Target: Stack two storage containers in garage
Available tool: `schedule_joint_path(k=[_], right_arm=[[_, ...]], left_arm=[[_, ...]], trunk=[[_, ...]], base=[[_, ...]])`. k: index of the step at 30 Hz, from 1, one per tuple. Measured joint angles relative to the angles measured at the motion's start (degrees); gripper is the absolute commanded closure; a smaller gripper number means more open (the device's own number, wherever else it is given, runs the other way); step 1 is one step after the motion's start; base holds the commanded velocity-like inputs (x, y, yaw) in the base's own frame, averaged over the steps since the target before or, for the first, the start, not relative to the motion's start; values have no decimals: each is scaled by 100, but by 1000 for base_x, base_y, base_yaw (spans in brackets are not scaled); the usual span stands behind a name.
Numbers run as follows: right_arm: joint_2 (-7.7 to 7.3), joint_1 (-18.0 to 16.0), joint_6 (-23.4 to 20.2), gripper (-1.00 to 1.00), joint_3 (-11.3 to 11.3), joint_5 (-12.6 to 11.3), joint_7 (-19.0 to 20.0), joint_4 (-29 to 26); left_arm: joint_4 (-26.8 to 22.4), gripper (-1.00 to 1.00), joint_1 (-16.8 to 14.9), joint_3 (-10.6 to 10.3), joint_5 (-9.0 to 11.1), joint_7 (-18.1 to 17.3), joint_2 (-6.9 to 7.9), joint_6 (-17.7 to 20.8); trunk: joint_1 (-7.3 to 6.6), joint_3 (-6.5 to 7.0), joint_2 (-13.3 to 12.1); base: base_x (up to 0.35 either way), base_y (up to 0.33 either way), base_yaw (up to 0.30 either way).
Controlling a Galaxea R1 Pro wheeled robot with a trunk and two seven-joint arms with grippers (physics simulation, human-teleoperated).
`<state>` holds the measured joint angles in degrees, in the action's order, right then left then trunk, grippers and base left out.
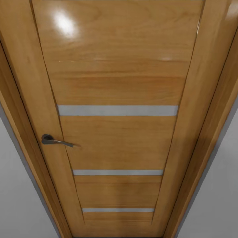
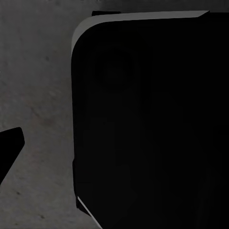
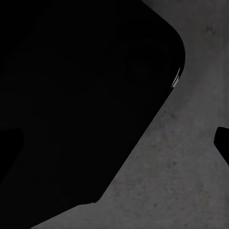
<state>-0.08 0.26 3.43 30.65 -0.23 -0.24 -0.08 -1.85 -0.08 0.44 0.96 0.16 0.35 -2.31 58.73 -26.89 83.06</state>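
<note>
The two storage containers are out of view. The garage's orange-brown wooden door [image 1: 119, 82] with frosted strips stands shut right in front of my head camera. The left wrist view looks down on the grey speckled concrete floor [image 2: 38, 95] beside my own black body [image 2: 152, 124]. One dark finger [image 2: 10, 148] of the left gripper [image 2: 114, 152] sits at the picture's edge, far from the middle, with nothing held. In the right wrist view a dark finger [image 3: 222, 143] of the right gripper [image 3: 114, 148] likewise sits at the edge over the concrete floor [image 3: 181, 171], with nothing held.
A dark metal lever handle [image 1: 53, 140] sits on the door's left side. The wooden door frame [image 1: 211, 109] runs down both sides, with plain white wall [image 1: 19, 198] beyond it to the left and right.
</note>
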Motion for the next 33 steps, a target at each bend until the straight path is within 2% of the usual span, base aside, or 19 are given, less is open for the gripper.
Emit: schedule_joint_path(k=[33], right_arm=[[6,0,-14,-100,3,9,0,0]], left_arm=[[0,-100,0,5,2,8,1,0]], trunk=[[0,0,0]], base=[[0,0,0]])
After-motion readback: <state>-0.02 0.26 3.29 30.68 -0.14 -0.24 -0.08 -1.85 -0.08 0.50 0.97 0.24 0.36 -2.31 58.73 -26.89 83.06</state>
